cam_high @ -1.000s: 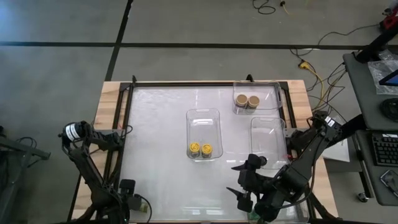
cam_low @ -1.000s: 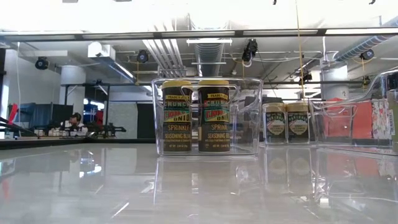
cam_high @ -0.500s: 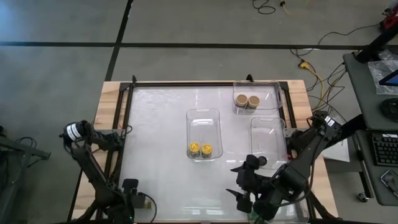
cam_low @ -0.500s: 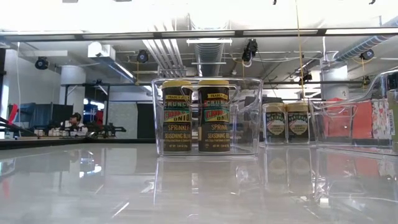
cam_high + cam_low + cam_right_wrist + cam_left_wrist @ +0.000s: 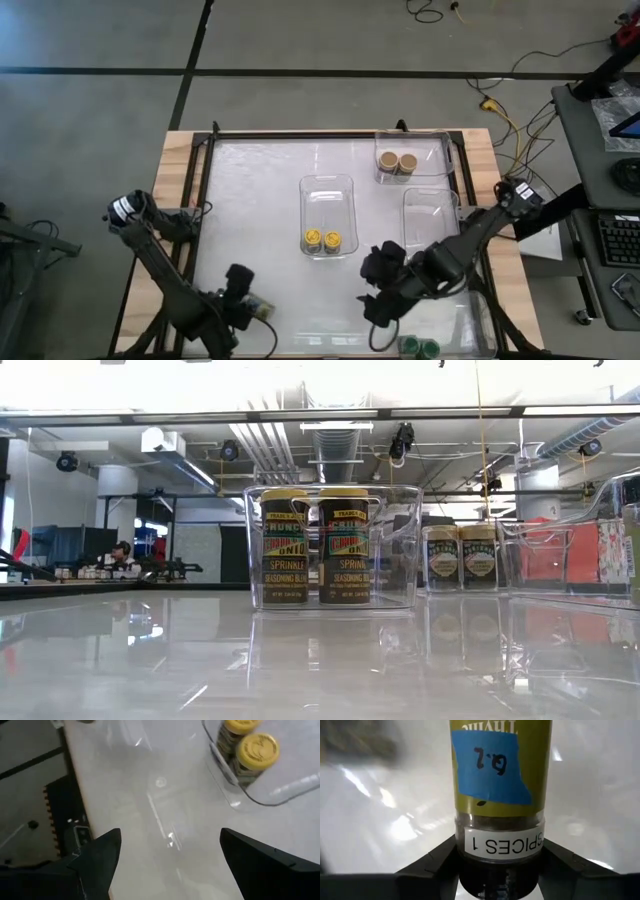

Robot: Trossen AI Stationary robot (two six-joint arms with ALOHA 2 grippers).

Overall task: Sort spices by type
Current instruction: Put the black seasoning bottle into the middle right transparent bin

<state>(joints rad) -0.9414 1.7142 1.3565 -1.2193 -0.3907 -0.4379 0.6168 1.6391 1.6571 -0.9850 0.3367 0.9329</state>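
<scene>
My left gripper (image 5: 248, 302) is at the table's near-left and is shut on a spice jar (image 5: 499, 780) with an olive label, blue tape and a white "SPICES 1" strip. My right gripper (image 5: 376, 300) is open over bare table near the middle tray (image 5: 328, 190), touching nothing. Two yellow-lidded jars (image 5: 322, 240) stand in that tray's near end and also show in the right wrist view (image 5: 254, 751). A pair of tan-lidded jars (image 5: 397, 160) stands in the far-right tray. Green-lidded jars (image 5: 419, 348), two of them, stand in the near-right tray. My left gripper pinches the jar between its two fingers (image 5: 437, 862) at the dark end by the white strip (image 5: 500, 845). The jar's body sticks out sideways, across the fingers. It is clear of the table.
A clear tray (image 5: 432, 222) with nothing in it lies on the right, between the tan jars' tray and the green jars' tray. Bare white table (image 5: 255, 200) spreads over the left half. The low view shows the yellow-lidded jars' tray (image 5: 332, 545) and no gripper.
My left gripper has carried the jar from the near-left edge toward the table's right and a little farther in. My right gripper has turned, with little change of place, so that the green-lidded jars now show.
</scene>
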